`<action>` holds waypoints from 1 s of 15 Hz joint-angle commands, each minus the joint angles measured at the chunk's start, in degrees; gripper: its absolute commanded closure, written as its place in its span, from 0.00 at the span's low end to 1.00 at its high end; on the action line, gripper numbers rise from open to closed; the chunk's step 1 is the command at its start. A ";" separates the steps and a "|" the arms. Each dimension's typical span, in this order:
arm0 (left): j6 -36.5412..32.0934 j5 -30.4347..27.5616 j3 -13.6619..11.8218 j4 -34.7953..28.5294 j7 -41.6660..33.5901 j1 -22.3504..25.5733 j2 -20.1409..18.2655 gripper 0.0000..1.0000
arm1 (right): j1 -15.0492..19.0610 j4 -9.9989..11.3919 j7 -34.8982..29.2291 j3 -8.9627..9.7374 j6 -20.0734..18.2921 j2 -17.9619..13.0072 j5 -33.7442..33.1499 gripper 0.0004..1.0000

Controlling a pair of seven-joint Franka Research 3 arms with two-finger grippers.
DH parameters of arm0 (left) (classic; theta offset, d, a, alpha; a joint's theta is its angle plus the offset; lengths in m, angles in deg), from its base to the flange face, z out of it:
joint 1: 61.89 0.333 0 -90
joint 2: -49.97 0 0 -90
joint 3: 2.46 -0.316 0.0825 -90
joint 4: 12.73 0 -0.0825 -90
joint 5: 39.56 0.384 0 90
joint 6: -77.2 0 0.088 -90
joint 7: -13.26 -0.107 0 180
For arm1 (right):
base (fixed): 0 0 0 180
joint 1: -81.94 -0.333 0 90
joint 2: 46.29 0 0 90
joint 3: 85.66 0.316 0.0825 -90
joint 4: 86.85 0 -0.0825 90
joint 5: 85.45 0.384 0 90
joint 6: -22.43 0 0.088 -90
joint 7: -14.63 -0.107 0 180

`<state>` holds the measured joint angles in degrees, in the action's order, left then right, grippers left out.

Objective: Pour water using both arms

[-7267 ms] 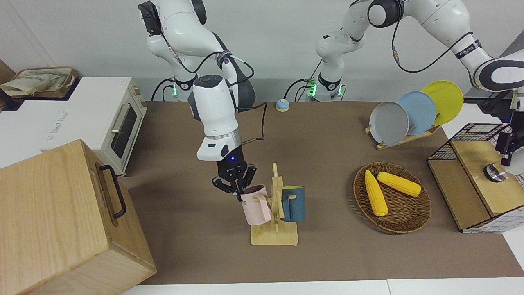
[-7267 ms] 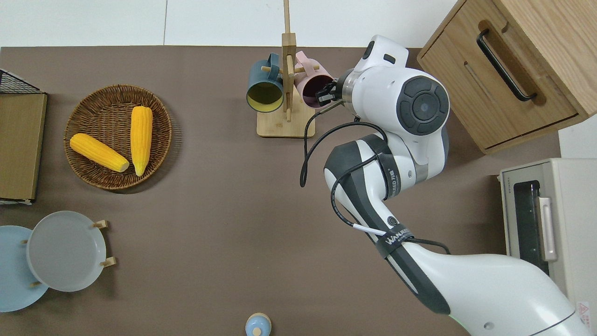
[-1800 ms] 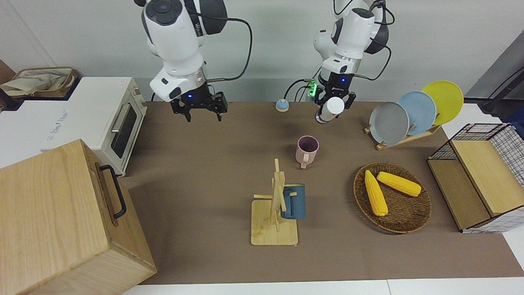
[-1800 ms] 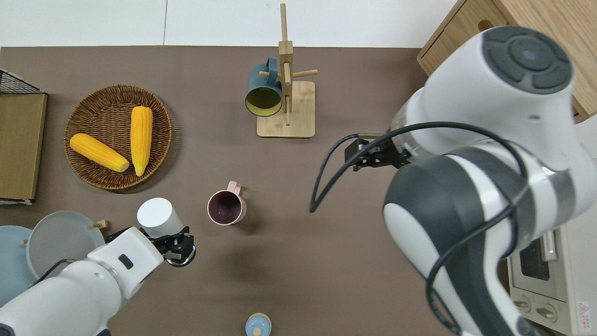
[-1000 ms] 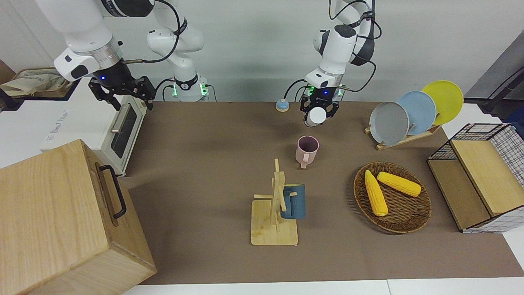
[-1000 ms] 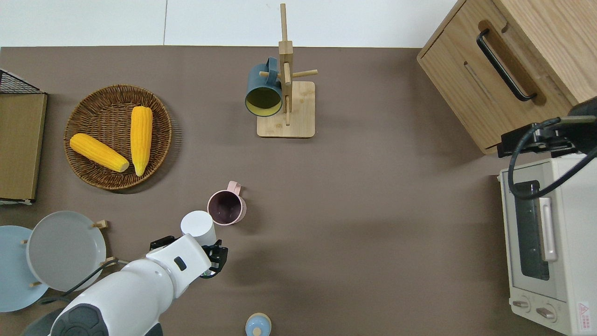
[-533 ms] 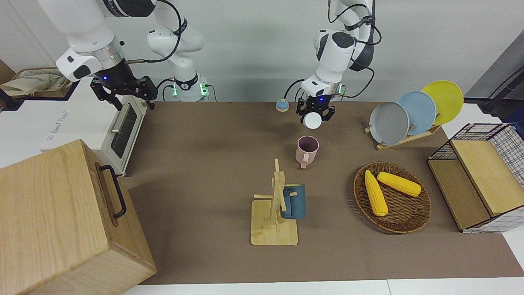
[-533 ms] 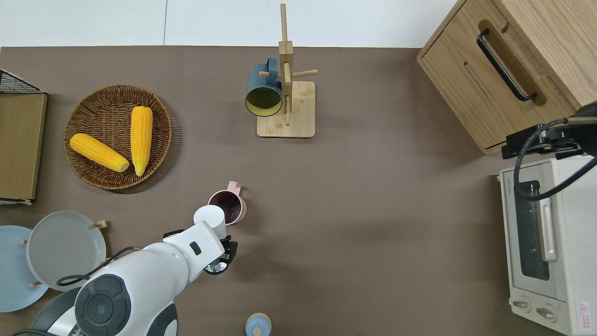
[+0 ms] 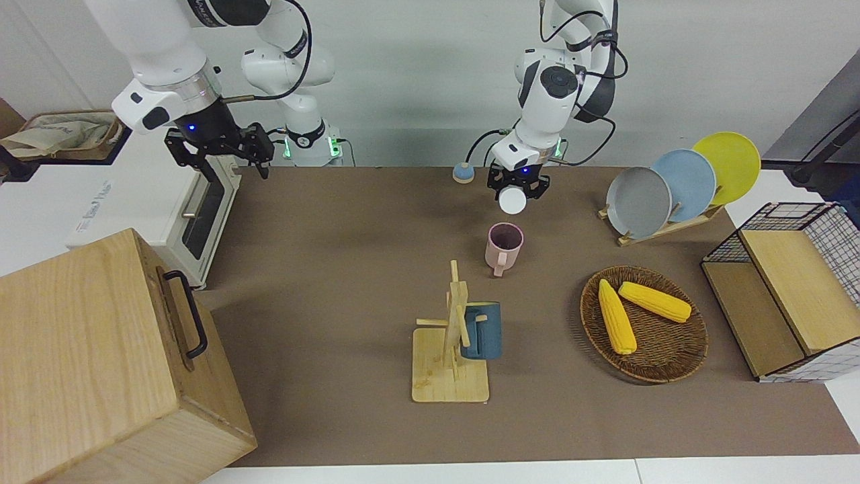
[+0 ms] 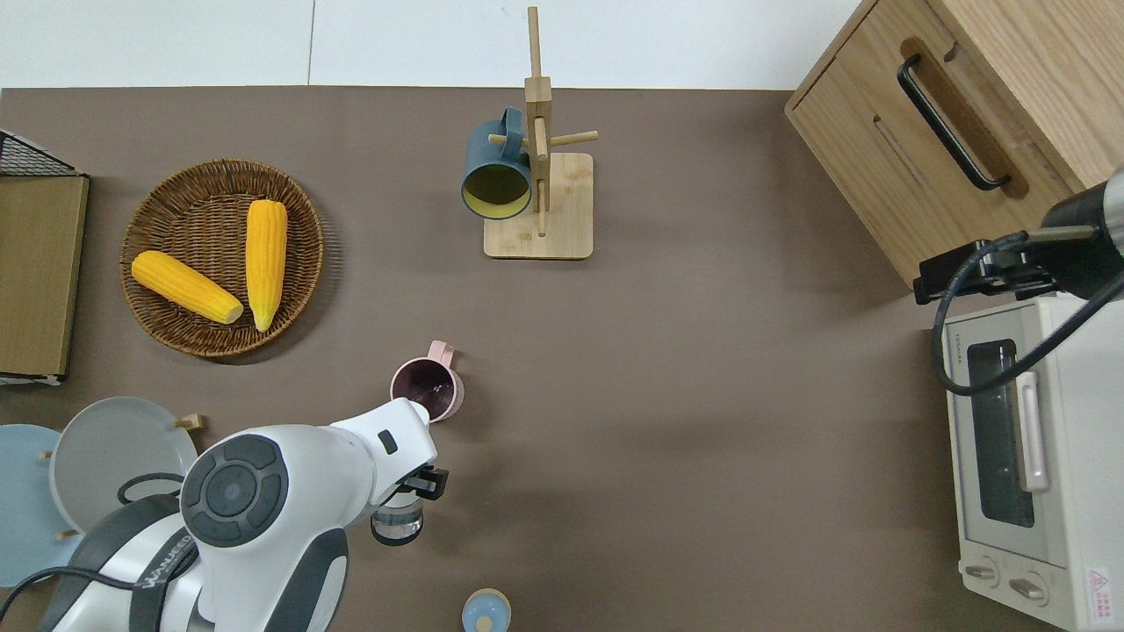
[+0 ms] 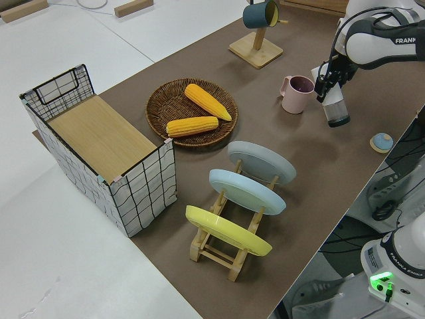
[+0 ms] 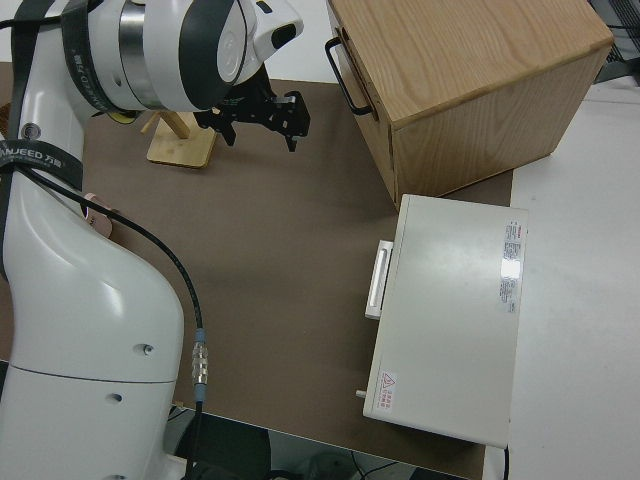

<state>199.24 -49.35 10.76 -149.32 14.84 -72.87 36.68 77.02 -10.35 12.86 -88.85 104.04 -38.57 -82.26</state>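
My left gripper (image 9: 515, 191) is shut on a clear bottle with a white cap (image 9: 512, 199). It holds the bottle tilted, cap end toward the pink mug (image 9: 504, 245). In the overhead view the cap end is at the mug's (image 10: 428, 392) rim nearer to the robots. The bottle's clear base (image 10: 396, 524) sticks out under my wrist. The left side view shows the bottle (image 11: 337, 111) beside the mug (image 11: 297, 94), which stands upright on the brown mat. I cannot tell whether water is running. My right gripper (image 9: 222, 161) is open and empty, by the toaster oven's corner (image 10: 966, 274).
A wooden mug tree with a blue mug (image 9: 480, 331) stands farther from the robots than the pink mug. A basket of corn (image 9: 643, 324), a plate rack (image 9: 672, 185) and a wire crate (image 9: 793, 289) are toward the left arm's end. A toaster oven (image 9: 161, 195) and wooden box (image 9: 101, 356) are toward the right arm's end. A small blue bell (image 10: 485, 610) sits near the robots.
My left gripper has picked up the bottle and carried it to the pink mug, cap end at the rim. My right gripper has risen away from the table.
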 commanded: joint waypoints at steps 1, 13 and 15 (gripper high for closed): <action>-6.81 1.70 -0.47 7.64 0.18 0.09 4.15 1.00 | 0.35 1.29 0.72 0.20 0.03 -1.13 0.50 0.01; -9.89 3.37 -0.47 8.00 0.00 1.85 4.24 1.00 | 0.44 1.29 0.72 0.20 0.12 -1.13 0.50 0.01; -9.89 3.37 -0.47 8.09 0.09 1.85 4.24 1.00 | 0.44 1.29 0.72 0.20 0.12 -1.13 0.50 0.01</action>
<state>191.67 -47.08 10.07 -143.27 14.82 -71.54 41.03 77.02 -10.35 12.87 -88.88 104.04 -38.57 -82.26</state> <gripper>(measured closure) 0.366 0.009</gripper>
